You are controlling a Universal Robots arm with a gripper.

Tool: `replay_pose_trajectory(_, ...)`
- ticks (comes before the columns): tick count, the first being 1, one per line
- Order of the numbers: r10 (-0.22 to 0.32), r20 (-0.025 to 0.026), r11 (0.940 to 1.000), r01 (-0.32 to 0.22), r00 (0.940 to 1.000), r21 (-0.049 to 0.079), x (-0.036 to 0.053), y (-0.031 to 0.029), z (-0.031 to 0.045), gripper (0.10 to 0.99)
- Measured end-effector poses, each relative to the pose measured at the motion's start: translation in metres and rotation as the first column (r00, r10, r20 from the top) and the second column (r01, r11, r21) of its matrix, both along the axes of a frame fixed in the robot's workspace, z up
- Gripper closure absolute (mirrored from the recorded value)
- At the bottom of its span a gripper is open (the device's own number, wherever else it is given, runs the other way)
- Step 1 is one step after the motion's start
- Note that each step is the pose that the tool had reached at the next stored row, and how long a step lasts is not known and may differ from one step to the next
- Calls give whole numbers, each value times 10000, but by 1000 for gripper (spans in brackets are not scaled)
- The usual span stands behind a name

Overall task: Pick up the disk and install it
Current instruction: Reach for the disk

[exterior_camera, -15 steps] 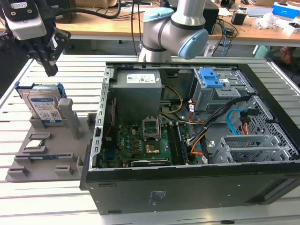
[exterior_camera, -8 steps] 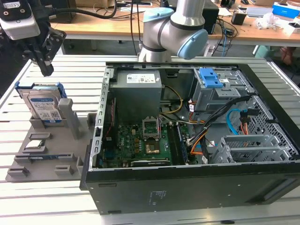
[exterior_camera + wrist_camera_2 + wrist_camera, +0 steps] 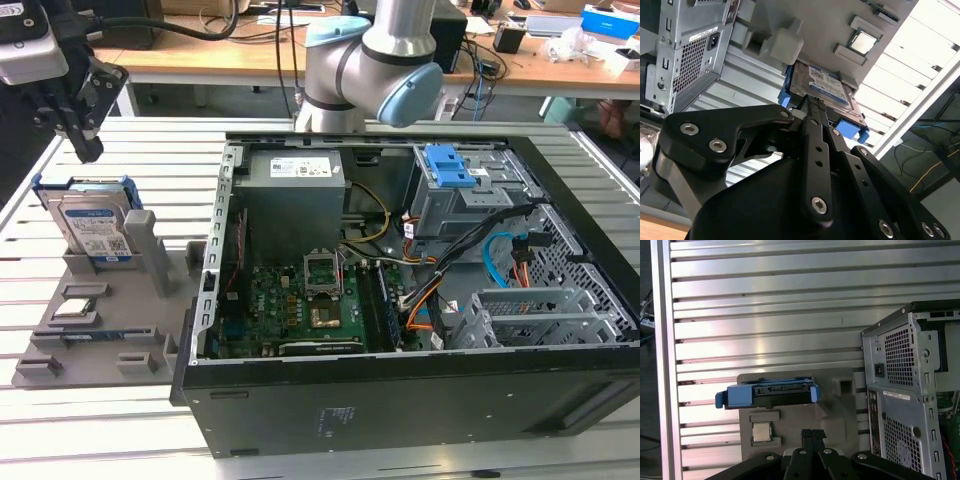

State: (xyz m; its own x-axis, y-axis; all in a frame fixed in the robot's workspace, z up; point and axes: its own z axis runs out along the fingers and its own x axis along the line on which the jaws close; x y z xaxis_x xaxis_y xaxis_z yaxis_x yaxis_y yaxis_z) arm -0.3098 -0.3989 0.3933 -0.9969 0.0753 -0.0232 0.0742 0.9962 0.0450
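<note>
At the exterior view's left, my gripper (image 3: 88,150) hangs just above the disk (image 3: 95,232), apart from it, fingers pressed together and pinching nothing. The second wrist view shows the same closed tips (image 3: 815,102) pointing down at the disk (image 3: 827,87). The disk stands on edge in a slot of the grey holder (image 3: 120,322), blue bracket around it. Its white-and-blue barcode label faces the exterior camera, and I cannot make out the print. Seen in the first wrist view, the disk (image 3: 770,394) sits edge-on beyond the gripper (image 3: 813,432), with the chip (image 3: 760,431) beside it on the holder. In the exterior view the chip (image 3: 78,308) lies in front of the disk. Further right, the case (image 3: 400,405) lies open on the slatted table (image 3: 100,430), showing the green board (image 3: 300,300) and a power supply (image 3: 295,175) with a white sticker. The arm (image 3: 370,55) rises behind the case. Right again, a blue latch (image 3: 447,165) tops the grey bay (image 3: 450,215), with orange and blue cables (image 3: 505,262) trailing toward a silver cage (image 3: 530,315).
</note>
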Motion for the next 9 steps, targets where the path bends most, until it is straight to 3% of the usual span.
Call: replay_pose_trajectory(9, -1, 1, 10000, 1, 10000, 1, -184, 0, 0, 980)
